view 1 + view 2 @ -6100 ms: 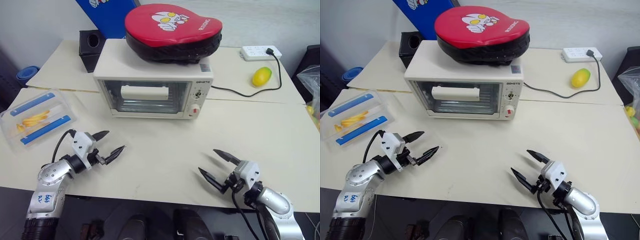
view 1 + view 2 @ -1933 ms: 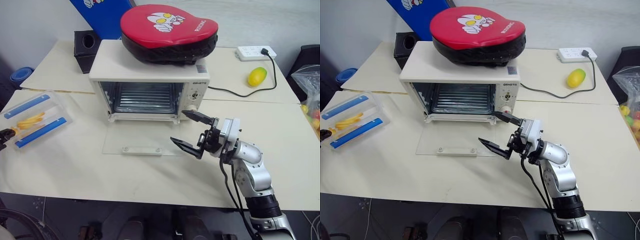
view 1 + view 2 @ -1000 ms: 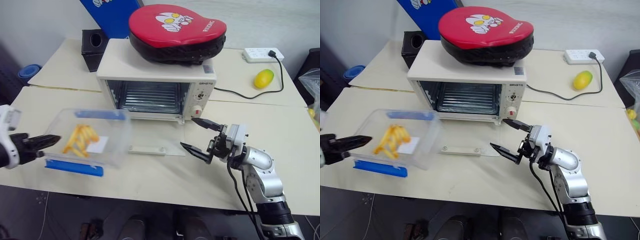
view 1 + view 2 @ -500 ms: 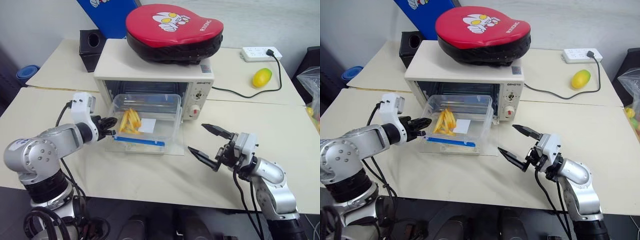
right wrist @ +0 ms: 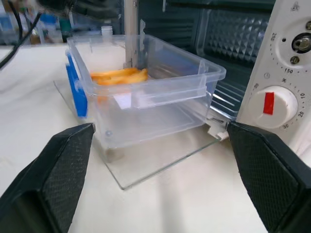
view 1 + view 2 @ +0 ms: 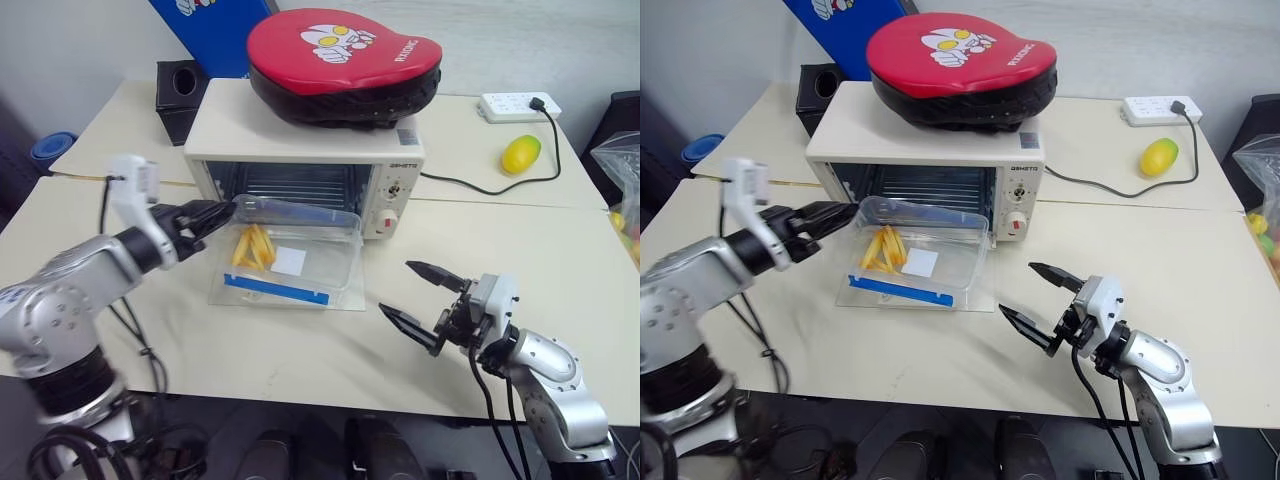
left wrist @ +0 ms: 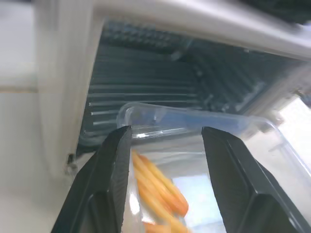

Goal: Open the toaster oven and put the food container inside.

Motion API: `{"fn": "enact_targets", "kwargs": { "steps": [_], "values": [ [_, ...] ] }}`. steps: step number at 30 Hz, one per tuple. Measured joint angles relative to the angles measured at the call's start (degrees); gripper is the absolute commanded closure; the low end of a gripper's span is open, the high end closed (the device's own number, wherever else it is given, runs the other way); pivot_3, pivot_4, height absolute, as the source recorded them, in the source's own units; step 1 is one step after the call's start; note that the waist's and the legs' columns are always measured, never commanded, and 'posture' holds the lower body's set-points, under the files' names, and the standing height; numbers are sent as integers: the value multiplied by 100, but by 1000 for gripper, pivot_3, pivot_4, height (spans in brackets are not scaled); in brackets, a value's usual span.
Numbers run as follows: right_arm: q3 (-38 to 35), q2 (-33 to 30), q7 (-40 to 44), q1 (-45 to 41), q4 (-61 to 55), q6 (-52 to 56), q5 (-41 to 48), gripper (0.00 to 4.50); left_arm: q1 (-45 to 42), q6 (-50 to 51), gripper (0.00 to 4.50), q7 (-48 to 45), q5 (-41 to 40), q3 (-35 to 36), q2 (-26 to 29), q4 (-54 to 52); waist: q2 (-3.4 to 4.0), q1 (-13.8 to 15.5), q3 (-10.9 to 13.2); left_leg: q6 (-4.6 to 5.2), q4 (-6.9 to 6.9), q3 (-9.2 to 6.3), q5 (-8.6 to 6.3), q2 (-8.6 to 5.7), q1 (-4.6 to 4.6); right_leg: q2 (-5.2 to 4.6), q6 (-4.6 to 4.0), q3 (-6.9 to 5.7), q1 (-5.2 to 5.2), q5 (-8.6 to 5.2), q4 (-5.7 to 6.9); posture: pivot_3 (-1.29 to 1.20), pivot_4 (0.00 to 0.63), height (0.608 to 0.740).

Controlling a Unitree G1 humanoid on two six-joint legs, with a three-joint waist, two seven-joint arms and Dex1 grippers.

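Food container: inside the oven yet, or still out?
Mostly out. The food container sits on the oven's lowered glass door, only its far end at the oven opening.

Looks like a robot test lab: cream tables (image 6: pixel 560 250) pushed together, a power strip (image 6: pixel 514 103), a toy-like mango (image 6: pixel 522 154).

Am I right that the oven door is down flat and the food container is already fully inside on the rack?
Not quite. The toaster oven door is down flat, but the food container sits on the open glass door, only its far end at the opening. The right wrist view shows it resting there, outside the cavity.
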Motion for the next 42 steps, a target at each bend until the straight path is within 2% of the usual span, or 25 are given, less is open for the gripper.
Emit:
{"fn": "enact_targets", "kwargs": {
  "steps": [4,8,10,12,17,20,23,28,33,37,40,42],
  "values": [
    [132,-635,237,128,-463,826,359,1652,980,-1356,3266,-1852,106,-131,1193,303,9,40,2,4,-10,-3,0,0,7,-3,-3,0,20,-2,-30,0,150,740],
    [680,-877,349,-2,-585,1177,23,3092,1967,-3052,4499,-3359,760,-784,1716,749,12,64,4,13,-24,-6,-1,0,13,-10,-4,-3,29,-2,-48,0,150,740],
    [1036,-760,266,-309,-569,1232,-277,3744,2318,-3882,4500,-3839,1154,-1396,1669,886,14,62,6,17,-32,-4,1,-2,12,-13,-4,-2,27,-2,-50,0,150,740],
    [1243,-630,199,-551,-538,1236,-491,4420,2399,-4280,4500,-3944,1355,-1822,1447,895,14,83,6,19,-36,-6,1,-2,8,-14,-4,-4,24,-2,-53,0,150,740],
    [1507,-13,-109,-1278,36,1237,-927,4468,1931,-4940,4500,-3353,1792,-2347,567,1490,13,76,5,20,-32,-5,2,-3,1,-10,-1,-6,13,0,-43,0,150,740],
    [1501,346,-343,-1770,474,1185,-1145,4468,1413,-5167,4500,-2662,1978,-2373,-54,1954,12,60,5,20,-20,-5,3,-6,-6,-9,2,-8,7,1,-36,0,150,740],
    [1501,461,-431,-2067,876,957,-1409,4468,1192,-5252,4500,-2256,2006,-2366,-362,2107,11,48,4,20,-22,-6,2,-6,-8,-9,3,-11,2,2,-34,0,150,740],
    [1416,1326,-1293,-3037,2247,345,-2070,4468,328,-5577,4500,-1210,2297,-2327,-1111,2954,11,29,4,13,6,-3,6,-7,-17,-7,4,-14,-8,2,-9,0,150,740],
    [1309,1768,-1563,-3447,3014,-36,-2280,4468,-150,-6006,4500,-722,2578,-2333,-1362,3657,9,-43,3,12,4,-2,6,-6,-17,-6,4,-19,-14,2,17,0,150,740],
    [1309,1911,-1538,-3530,3182,-88,-2277,4468,-231,-6185,4500,-716,2665,-2401,-1436,3796,9,-124,3,8,5,-2,9,-5,-18,-7,4,-18,-15,2,24,0,150,740],
    [1278,1744,-1146,-3324,2717,279,-1968,4468,-66,-6197,4500,-968,2618,-2381,-1187,3720,10,-128,2,7,-2,-3,8,-3,-18,-6,4,-18,-19,2,25,0,150,740],
    [1243,1340,-648,-2927,1997,672,-1505,4500,302,-6022,4114,-1415,2329,-2253,-795,3446,10,-122,3,8,-11,-7,7,-3,-24,-7,3,-18,-23,2,20,0,150,740]
  ]
}}
